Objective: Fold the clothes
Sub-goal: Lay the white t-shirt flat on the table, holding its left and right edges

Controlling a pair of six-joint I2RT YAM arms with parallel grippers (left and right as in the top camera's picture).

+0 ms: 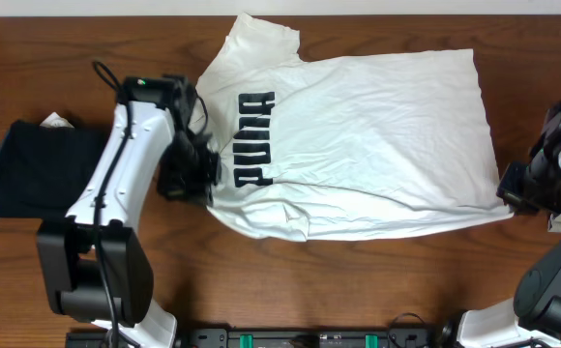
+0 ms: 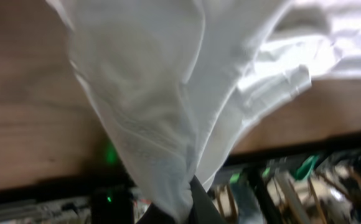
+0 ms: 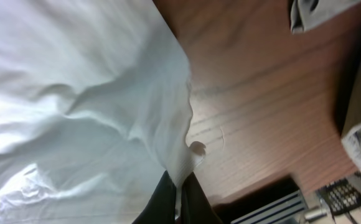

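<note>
step: first fold | left claw (image 1: pixel 206 178), right claw (image 1: pixel 506 189) each pinching T-shirt (image 1: pixel 377 135) near edge | next: likely lower near edge to table, left claw lets go

The T-shirt (image 1: pixel 377 135) is thin, wrinkled matt cloth; the table (image 1: pixel 68 58) is smooth, grained wood.
</note>
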